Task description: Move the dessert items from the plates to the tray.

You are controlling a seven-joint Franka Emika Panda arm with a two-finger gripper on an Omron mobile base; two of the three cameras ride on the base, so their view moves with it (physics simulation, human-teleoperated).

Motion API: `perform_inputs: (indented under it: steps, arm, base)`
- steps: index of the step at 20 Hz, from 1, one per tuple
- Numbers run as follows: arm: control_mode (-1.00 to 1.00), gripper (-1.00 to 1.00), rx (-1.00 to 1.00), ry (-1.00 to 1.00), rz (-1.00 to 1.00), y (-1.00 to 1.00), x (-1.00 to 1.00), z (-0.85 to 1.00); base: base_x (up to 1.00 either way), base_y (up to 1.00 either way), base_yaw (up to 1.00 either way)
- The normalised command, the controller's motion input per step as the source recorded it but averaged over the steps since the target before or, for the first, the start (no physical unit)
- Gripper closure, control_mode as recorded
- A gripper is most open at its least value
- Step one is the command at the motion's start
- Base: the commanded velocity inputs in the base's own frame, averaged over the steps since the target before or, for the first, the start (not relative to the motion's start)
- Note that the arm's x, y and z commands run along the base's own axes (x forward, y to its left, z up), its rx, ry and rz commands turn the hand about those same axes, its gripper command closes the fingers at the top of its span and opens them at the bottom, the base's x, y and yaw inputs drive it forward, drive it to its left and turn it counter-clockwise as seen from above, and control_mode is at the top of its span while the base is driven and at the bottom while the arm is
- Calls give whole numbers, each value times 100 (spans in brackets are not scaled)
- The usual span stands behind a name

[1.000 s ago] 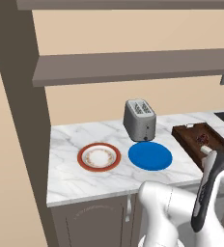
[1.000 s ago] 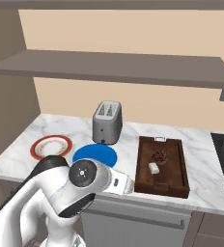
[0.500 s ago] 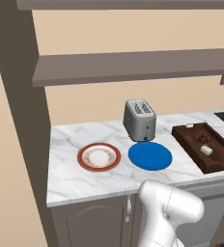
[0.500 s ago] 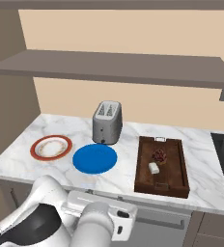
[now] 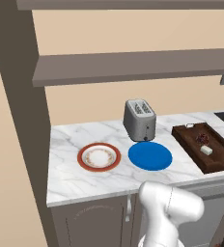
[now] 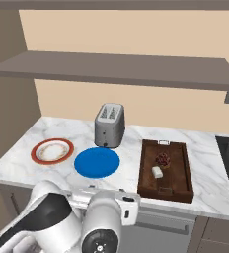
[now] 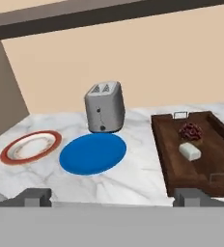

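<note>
Both dessert items lie on the tray (image 6: 178, 170), at the right of the frame in each base view. The pale cube (image 6: 157, 172) sits near the tray's middle, and the dark reddish cupcake (image 6: 162, 159) sits just beyond it, toward the wall; whether the two touch cannot be told. In the hand view the cube (image 7: 189, 151) looks slightly oblong, its longer side running from upper left to lower right, with the cupcake (image 7: 190, 131) just above it. The tray (image 7: 215, 149) runs its long axis from the counter's front edge back toward the wall, a small metal handle at its far end.

The blue plate (image 6: 97, 162) lies bare in the middle of the marble counter (image 6: 18, 150), near the tray's left side but apart from it. The red-rimmed plate (image 6: 52, 150) lies bare too, just left of the blue one. A grey toaster (image 6: 109, 125) stands behind the blue plate, its slots facing up.

The claw (image 7: 112, 197) shows as two dark tips at the bottom of the hand view, set wide apart with nothing between them, low in front of the counter edge.
</note>
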Motion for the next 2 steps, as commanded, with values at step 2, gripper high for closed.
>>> perform_inputs:
  steps: [2]
  arm:
    - [-100,-100,-59,11,12,100,68,0]
  base:
    - [0,0,0]
